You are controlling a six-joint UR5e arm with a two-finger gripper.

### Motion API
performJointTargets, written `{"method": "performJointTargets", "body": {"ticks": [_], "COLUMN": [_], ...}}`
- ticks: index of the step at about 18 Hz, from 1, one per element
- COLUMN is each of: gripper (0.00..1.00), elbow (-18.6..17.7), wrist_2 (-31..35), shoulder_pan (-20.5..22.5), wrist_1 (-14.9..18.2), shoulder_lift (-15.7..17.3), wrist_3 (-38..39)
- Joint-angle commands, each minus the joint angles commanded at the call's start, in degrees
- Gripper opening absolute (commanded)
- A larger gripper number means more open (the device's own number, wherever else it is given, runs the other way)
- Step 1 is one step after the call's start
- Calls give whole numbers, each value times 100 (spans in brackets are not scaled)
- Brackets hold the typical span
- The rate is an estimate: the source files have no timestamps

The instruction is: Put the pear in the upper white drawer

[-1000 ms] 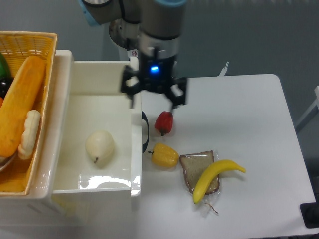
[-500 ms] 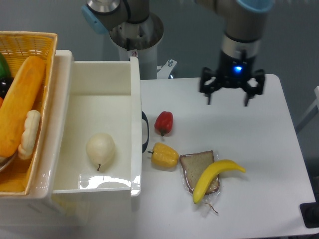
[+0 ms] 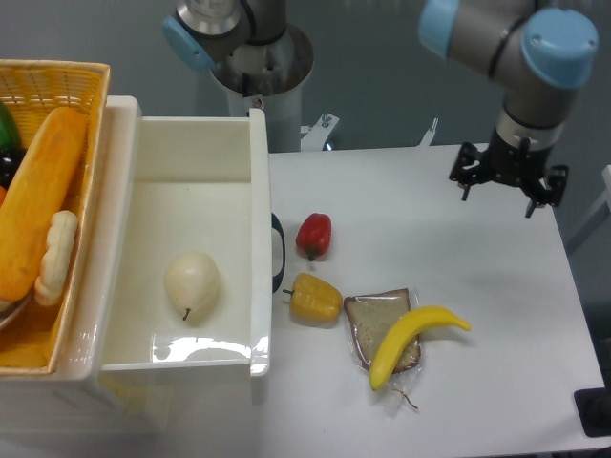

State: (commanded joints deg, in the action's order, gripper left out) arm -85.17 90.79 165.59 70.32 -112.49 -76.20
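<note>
The pear [image 3: 191, 282], pale cream with a short dark stem, lies inside the upper white drawer [image 3: 260, 239], toward its front half. The drawer stands open at the left, with its black curved handle [image 3: 278, 252] facing the table. My gripper [image 3: 509, 184] is open and empty, far to the right above the table's back right part, well apart from the drawer and the pear.
A red pepper [image 3: 314, 235], a yellow bell pepper [image 3: 314, 298], a slice of bread [image 3: 377, 326] and a yellow banana [image 3: 412, 341] lie on the white table [image 3: 458, 258] beside the drawer. A woven yellow basket [image 3: 48, 86] with bread stands at the far left.
My gripper has moved from above the drawer's right wall to the far right of the table, staying open. The pear rests in the drawer and has not moved.
</note>
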Motion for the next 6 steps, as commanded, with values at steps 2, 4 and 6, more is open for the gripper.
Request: {"method": "performJointTargets", "body": {"ticks": [2,4,6], "gripper": [100,100,100], "elbow": [0,0,0], "wrist_2": [0,0,0], "shoulder_pan": [18,53,62], "wrist_1": [-115,-124,-159], "shoulder_lift": [-123,-273,-378], "wrist_3": [-70,-79,-97]}}
